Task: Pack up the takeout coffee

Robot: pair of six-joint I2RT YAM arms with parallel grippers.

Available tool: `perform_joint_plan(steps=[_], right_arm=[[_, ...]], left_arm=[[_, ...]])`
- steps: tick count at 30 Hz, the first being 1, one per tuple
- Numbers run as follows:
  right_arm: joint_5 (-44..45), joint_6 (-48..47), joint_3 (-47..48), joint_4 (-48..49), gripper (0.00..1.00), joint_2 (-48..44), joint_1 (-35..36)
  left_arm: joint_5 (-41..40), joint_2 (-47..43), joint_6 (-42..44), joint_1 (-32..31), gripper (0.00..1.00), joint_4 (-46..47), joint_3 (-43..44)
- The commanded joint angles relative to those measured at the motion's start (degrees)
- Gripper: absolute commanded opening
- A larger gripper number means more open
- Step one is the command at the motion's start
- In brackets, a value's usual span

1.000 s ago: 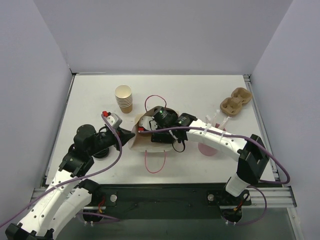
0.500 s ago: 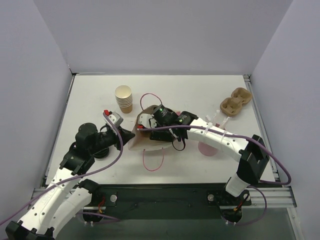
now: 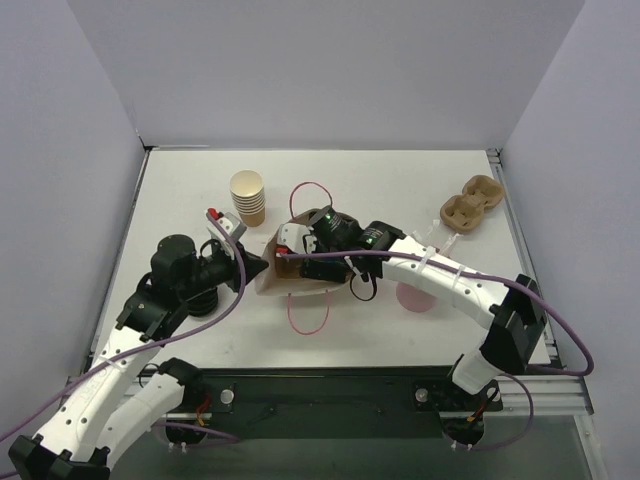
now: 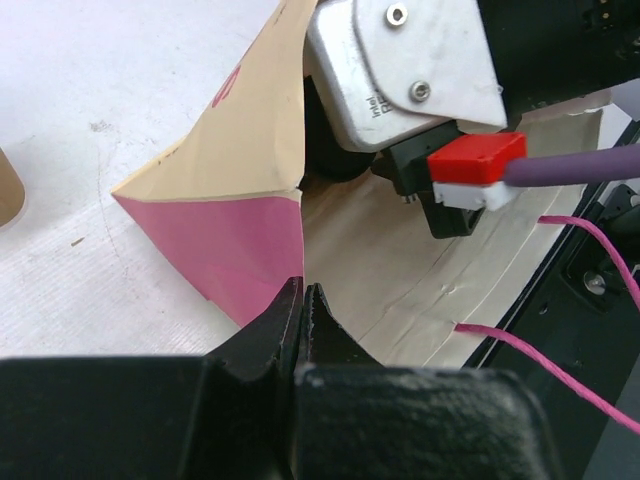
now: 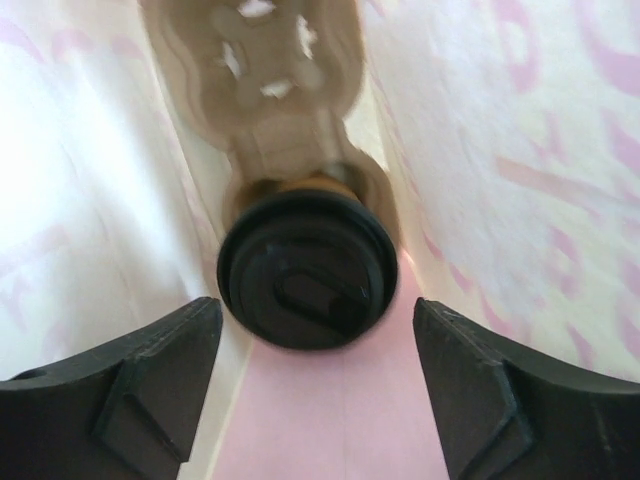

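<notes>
Left of centre in the overhead view, the left hand (image 4: 303, 297) was pressed together, pinching the rim of the tan-and-pink paper bag (image 3: 300, 287) on the white table (image 3: 400, 190). Inside the bag, the right hand (image 5: 318, 320) was spread. Its fingers flanked, without touching, the small brown paper cup with round black lid (image 5: 305, 270), which sat deep in the bag.

White table (image 3: 400, 185), pale lilac walls (image 3: 330, 70).

The top camera looks down from 6 o'clock over the whole table (image 3: 400, 185). All views share the paper bag (image 3: 272, 282): left wrist close at its rim, right wrist inside, facing the takeout coffee (image 5: 306, 270).
</notes>
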Motion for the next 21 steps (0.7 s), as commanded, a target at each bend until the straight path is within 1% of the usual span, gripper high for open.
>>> perform_joint_plan(steps=[1,5,8,9,11,15,18,19,21], right_arm=[[-1.6,1.9,1.5,-1.7,0.82,-3.6,-0.1],[-3.3,2.6,2.3,-2.5,0.82,-3.9,0.1],[-4.5,3.3,3.3,-3.1,0.77,-4.3,0.5],[-5.4,3.7,4.5,-3.3,0.73,-4.4,0.5],[-6.6,5.4,6.0,-4.1,0.69,-4.7,0.5],[-10.1,9.0,8.4,-5.7,0.68,-5.0,0.3],[-12.4,11.9,10.5,-7.7,0.68,-5.0,0.2],[-12.8,13.0,11.3,-7.7,0.68,-5.2,0.2],[-12.3,16.8,12.8,-7.6,0.68,-5.5,0.2]], left_arm=[[-0.8,0.8,-1.4,-0.1,0.0,-4.0,4.9],[-1.2,1.7,-1.9,-0.1,0.0,-6.9,7.2],[-1.8,2.5,-3.0,-0.1,0.0,-7.7,8.5],[-1.9,2.8,-3.3,-0.1,0.0,-8.0,8.7],[-2.3,4.1,-4.0,-0.2,0.0,-9.0,10.1],[-3.6,6.5,-5.7,-0.2,0.0,-10.1,11.5],[-4.7,6.8,-7.1,-0.2,0.09,-9.2,11.5],[-5.1,6.7,-7.3,-0.2,0.16,-9.2,11.8],[-6.5,6.7,-7.3,-0.2,0.26,-9.2,12.9]])
